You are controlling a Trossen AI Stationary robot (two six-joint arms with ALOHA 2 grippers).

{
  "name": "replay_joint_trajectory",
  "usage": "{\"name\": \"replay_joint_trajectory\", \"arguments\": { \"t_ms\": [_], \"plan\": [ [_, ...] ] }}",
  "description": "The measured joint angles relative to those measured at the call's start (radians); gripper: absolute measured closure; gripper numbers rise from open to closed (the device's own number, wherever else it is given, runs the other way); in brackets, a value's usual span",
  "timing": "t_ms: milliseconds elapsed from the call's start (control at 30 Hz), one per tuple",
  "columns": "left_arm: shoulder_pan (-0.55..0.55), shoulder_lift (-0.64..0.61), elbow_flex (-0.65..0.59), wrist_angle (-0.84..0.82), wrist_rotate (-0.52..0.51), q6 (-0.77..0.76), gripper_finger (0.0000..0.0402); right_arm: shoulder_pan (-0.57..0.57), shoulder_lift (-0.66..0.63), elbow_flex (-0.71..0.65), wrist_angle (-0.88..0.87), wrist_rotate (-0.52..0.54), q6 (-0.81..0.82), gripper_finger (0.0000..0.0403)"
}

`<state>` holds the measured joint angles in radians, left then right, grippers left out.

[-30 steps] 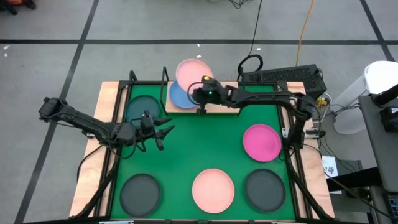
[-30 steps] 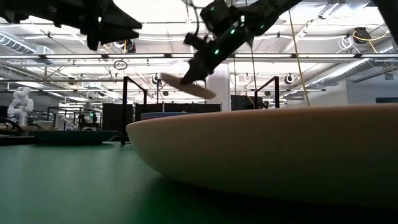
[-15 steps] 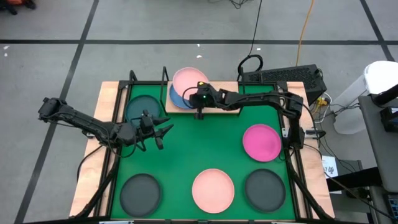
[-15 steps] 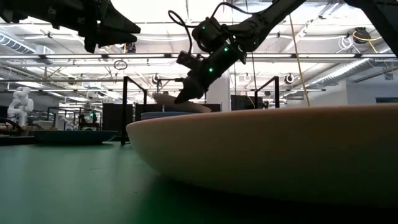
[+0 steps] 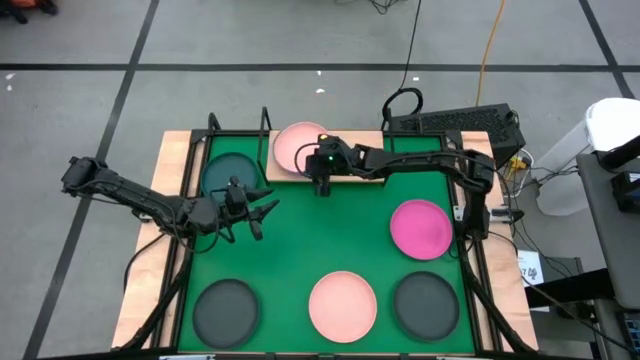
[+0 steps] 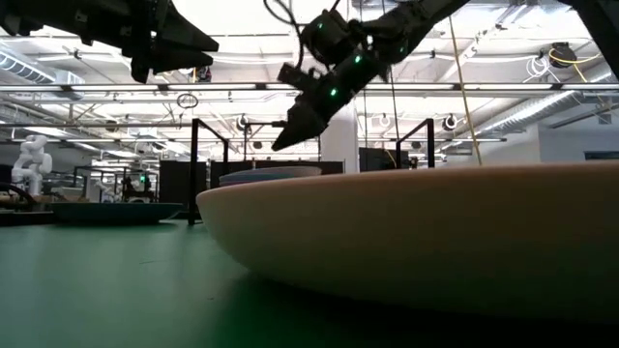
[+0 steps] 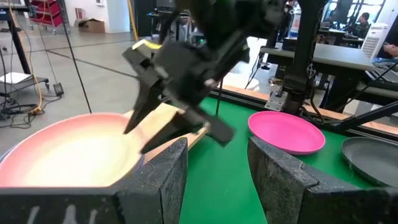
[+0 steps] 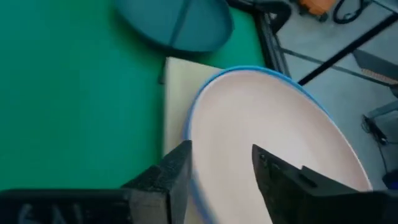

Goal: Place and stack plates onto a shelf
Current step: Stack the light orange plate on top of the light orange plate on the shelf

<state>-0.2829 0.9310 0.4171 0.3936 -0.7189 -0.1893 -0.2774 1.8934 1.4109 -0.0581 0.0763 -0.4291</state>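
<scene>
A light pink plate [image 5: 298, 146] lies level on a blue plate [image 8: 249, 70], whose rim shows around it. Both rest on the wooden shelf [image 8: 177, 99] at the table's far side. My right gripper [image 8: 221, 155] hangs open just above the pink plate's near rim; in the low view its fingertips [image 6: 280, 137] stand clear above the stack [image 6: 271, 174]. My left gripper [image 5: 262, 214] waits open over the mat's left half, pointing right across the mat. A dark teal plate [image 5: 232, 172] lies on the mat left of the shelf.
On the green mat [image 5: 330, 230] lie a magenta plate [image 5: 420, 228] at the right, and along the near edge a dark grey plate [image 5: 225, 310], a light pink plate [image 5: 342, 303] and another dark grey one [image 5: 425, 303]. Black rod supports [image 5: 265, 125] stand by the shelf.
My right gripper has carried the tilted pink plate down toward the shelf and laid it level on the blue plate. It has then opened and let go, and hangs just above the stack.
</scene>
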Motion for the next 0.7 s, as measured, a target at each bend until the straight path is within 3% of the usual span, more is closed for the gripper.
{"name": "replay_joint_trajectory", "arguments": {
  "t_ms": [233,367,700],
  "plan": [
    [0.000,0.003,0.000,0.001,0.065,-0.026,0.0229,0.072,-0.159,-0.008,-0.165,0.038,0.024,0.0244],
    [-0.001,0.042,0.000,0.004,0.135,-0.056,0.0229,0.137,-0.326,-0.107,-0.201,0.059,0.076,0.0243],
    [0.000,0.280,0.046,-0.011,0.292,-0.346,0.0229,0.282,-0.805,-0.623,0.198,0.057,0.260,0.0243]
  ]
}}
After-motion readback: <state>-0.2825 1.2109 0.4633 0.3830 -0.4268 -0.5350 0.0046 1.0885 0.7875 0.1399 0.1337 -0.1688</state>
